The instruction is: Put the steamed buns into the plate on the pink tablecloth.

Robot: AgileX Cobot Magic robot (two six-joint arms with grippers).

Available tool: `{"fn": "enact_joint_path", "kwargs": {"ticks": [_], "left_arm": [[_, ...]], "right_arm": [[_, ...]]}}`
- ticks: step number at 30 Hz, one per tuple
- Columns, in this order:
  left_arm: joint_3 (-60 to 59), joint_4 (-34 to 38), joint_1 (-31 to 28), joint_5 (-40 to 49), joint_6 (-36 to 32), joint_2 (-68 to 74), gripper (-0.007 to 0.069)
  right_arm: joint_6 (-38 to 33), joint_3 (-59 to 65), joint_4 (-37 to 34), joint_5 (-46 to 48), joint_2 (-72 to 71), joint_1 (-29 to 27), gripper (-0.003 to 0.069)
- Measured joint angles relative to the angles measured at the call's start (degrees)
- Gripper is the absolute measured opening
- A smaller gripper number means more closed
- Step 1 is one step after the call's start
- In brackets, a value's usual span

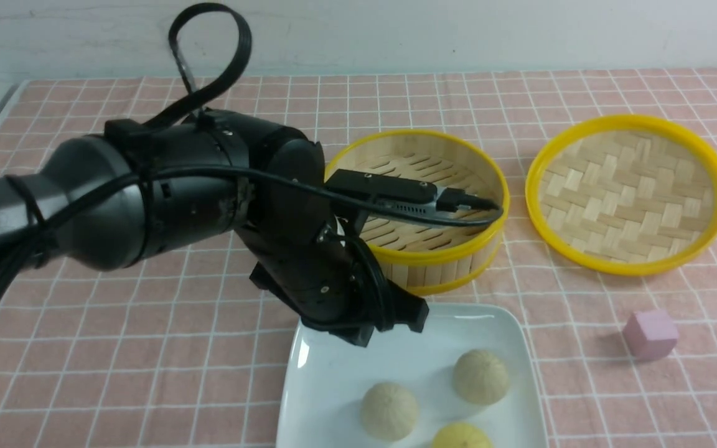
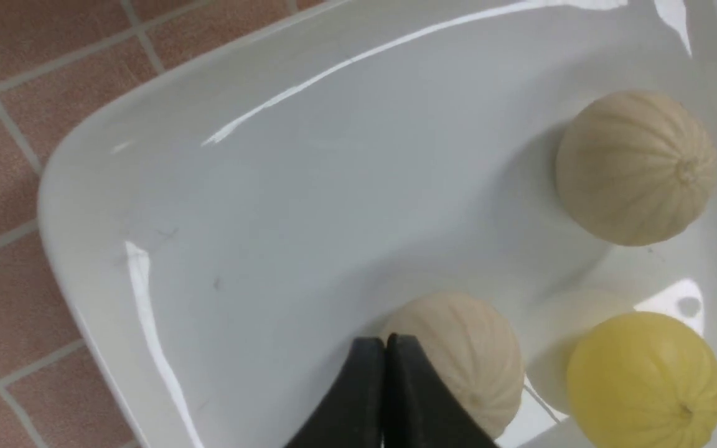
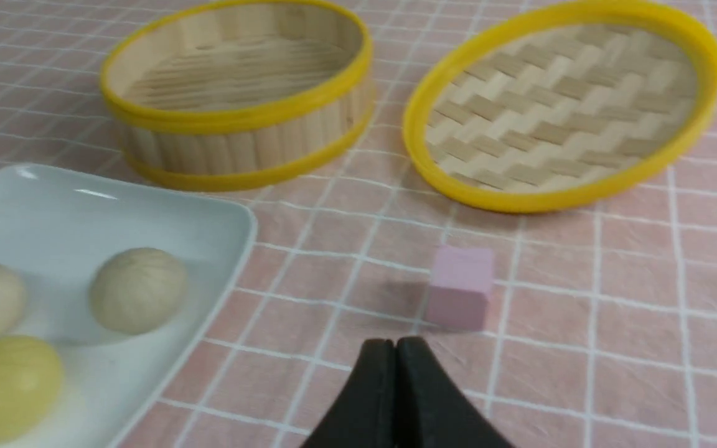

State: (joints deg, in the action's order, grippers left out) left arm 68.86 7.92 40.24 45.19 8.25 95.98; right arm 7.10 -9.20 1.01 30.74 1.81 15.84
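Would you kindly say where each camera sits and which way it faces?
Front view: between the arms, facing forward over the pink tablecloth; left arm shows.
Left wrist view: on that wrist, facing down into the plate; shut left gripper shows.
Right wrist view: on that wrist, facing steamer and lid; shut right gripper shows.
Shared: plate with steamed buns.

My front camera sits between my arms and looks forward and down across the cloth (image 1: 147,373); my left arm (image 1: 147,193) blocks much of its left half. My left wrist camera hangs close over the plate (image 2: 271,186), looking almost straight down. My right wrist camera sits low and farther off, facing the steamer (image 3: 240,143) and lid (image 3: 539,202) at a slant. All three views share the plate and buns (image 1: 389,410).
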Motion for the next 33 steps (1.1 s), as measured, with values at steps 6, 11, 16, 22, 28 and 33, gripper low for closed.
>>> {"fn": "enact_joint_path", "kwargs": {"ticks": [6,11,16,22,28,33], "left_arm": [[0.0,-2.6,0.0,-3.1,-3.4,-4.0,0.0020],[0.0,-5.4,0.0,-3.2,-3.9,-13.3,0.0022],[0.0,-7.9,0.0,-1.7,-3.9,-27.5,0.0022],[0.0,-13.1,0.0,5.2,-3.9,-45.1,0.0022],[-6.7,-14.5,0.0,6.0,0.1,-64.4,0.0022],[-25.9,-14.5,0.0,-12.6,8.3,-78.5,0.0022]], "right_arm": [[0.0,7.6,1.4,-3.2,-1.9,-11.1,0.0014],[0.0,9.8,2.3,-8.2,-2.4,-16.4,0.0020],[0.0,9.9,2.4,-8.7,-2.4,-16.7,0.0023],[0.0,9.9,2.4,-8.7,-2.4,-16.7,0.0032],[0.0,9.9,2.5,-8.7,-2.4,-16.7,0.0033],[0.0,9.9,2.5,-8.7,-2.4,-16.7,0.0033]]}}
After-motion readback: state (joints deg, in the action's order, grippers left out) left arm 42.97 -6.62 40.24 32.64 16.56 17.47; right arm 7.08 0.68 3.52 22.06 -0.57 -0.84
